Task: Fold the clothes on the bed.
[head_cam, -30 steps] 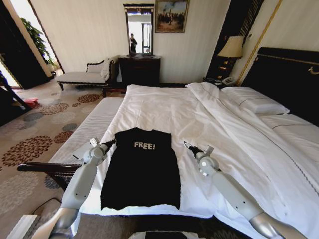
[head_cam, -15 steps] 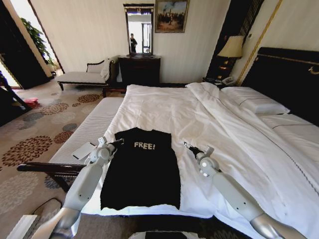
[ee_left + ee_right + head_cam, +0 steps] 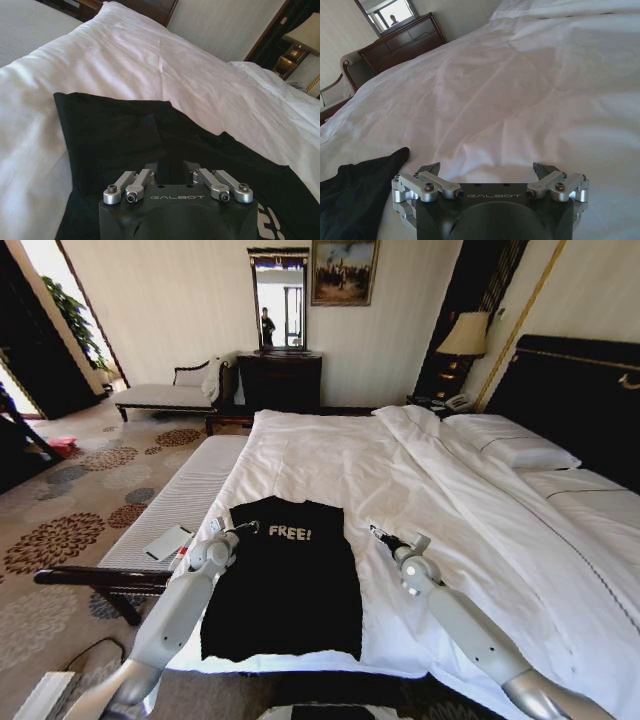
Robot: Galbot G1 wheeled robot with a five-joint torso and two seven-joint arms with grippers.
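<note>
2 grippers flank the black T-shirt (image 3: 284,580), which lies flat near the bed's (image 3: 420,470) foot edge, long axis toward the robot. Left gripper (image 3: 250,528) hovers over its left shoulder; its jaws are opening. Right gripper (image 3: 378,534) waits released just beside the right edge.

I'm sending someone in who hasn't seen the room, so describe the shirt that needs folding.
On the large bed with the white duvet, look near the foot edge. The black T-shirt lies flat there, the only dark item on the bedding, with white FREE! lettering.
</note>
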